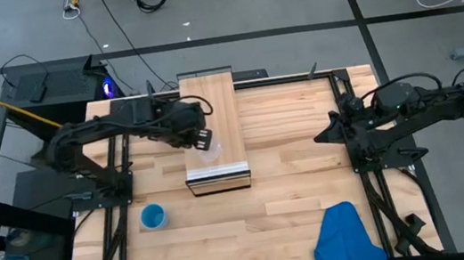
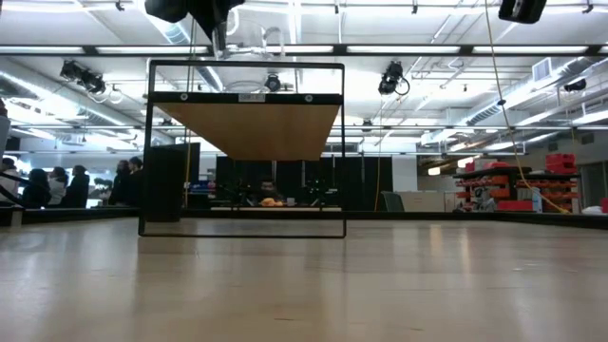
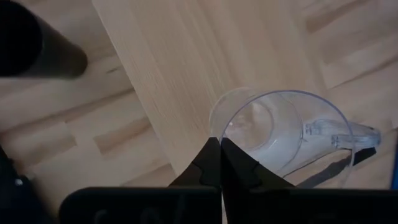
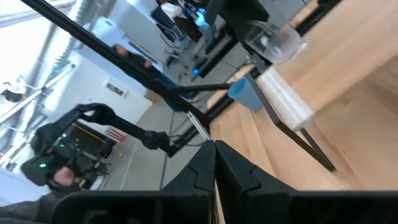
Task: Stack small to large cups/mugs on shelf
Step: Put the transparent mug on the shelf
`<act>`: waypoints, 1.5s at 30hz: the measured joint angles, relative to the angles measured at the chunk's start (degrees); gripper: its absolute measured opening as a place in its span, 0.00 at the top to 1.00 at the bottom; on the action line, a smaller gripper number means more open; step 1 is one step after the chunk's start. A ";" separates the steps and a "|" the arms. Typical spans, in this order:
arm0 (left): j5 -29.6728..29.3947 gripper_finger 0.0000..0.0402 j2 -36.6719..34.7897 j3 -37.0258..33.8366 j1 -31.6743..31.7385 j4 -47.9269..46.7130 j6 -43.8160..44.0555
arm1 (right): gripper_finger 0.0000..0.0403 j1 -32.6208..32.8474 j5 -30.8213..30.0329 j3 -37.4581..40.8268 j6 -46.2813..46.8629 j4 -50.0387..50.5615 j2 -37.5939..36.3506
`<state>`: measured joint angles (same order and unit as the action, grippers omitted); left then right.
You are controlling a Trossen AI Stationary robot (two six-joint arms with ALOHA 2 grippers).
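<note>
Nearest the table's front edge, the blue cloth (image 1: 347, 239) lies crumpled at the right, and the bright-blue cup (image 1: 153, 217) stands upright on the tabletop (image 1: 293, 185) at the left, mouth up, well apart from the shelf. Moving back, the shelf (image 1: 219, 100) runs its long axis front to back, silvery front edge toward the viewer. And here's the action: the left gripper (image 1: 203, 138) hangs over the shelf's front half, fingers (image 3: 208, 165) pinched tight on the rim of the clear glass mug (image 3: 280, 130). The mug is upright, mouth up, handle sticking out sideways away from the fingers. Whether its base touches the board, I cannot tell. Over on the right, the right gripper (image 4: 214, 163) waits above the table, fingers pressed together on nothing.
</note>
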<state>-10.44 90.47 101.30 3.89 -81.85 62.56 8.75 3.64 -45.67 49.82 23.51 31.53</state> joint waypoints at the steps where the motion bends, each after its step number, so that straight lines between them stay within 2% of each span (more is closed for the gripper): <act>1: 0.12 1.00 0.41 0.00 -0.30 -0.08 0.82 | 0.96 0.00 0.02 0.00 0.02 0.80 0.00; 7: 0.64 0.99 1.06 0.00 -2.19 0.11 5.91 | 0.96 0.00 0.00 0.00 -0.14 4.87 0.00; 15: -0.81 1.00 1.06 0.00 -3.57 0.17 9.91 | 0.96 0.00 -0.18 0.00 -2.30 5.26 -0.01; 27: -1.81 0.99 4.71 -0.09 -3.11 1.24 5.41 | 0.96 0.00 -0.18 0.00 -3.47 5.70 0.00; 39: -1.37 0.99 4.84 -0.07 -2.67 1.75 4.27 | 0.96 0.00 -0.16 0.00 -3.32 6.53 -0.02; 45: -1.35 0.93 4.84 -0.07 -2.67 1.93 4.25 | 0.96 0.00 -0.16 0.00 -3.32 6.62 -0.02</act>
<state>-11.79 95.31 101.23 1.21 -79.92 66.81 8.75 3.49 -45.67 46.50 30.13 31.51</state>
